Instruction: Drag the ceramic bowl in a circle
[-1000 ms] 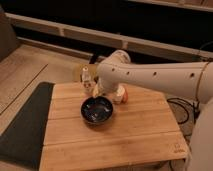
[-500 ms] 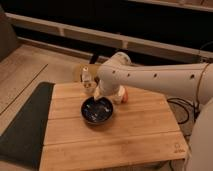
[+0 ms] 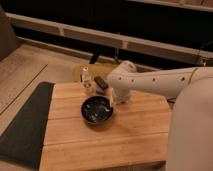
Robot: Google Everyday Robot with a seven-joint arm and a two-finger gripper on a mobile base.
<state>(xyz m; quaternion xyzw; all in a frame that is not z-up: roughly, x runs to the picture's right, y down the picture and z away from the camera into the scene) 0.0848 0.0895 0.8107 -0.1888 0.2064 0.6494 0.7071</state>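
Note:
The ceramic bowl (image 3: 97,110) is round, shallow and glossy black. It sits on the wooden table (image 3: 125,135), left of centre. My white arm (image 3: 150,81) reaches in from the right and bends down over the table. The gripper (image 3: 111,101) hangs at the bowl's right rim, touching or just above it. A small clear bottle (image 3: 86,80) stands behind the bowl at the table's back edge. The white cup is mostly hidden behind my arm.
A dark grey mat (image 3: 25,125) lies along the table's left side. A yellowish object (image 3: 97,71) lies on the floor behind the table. A dark wall with pale rails (image 3: 75,35) runs across the back.
My arm has lowered slightly toward the bowl's right rim and now covers the white cup. The bowl has hardly moved.

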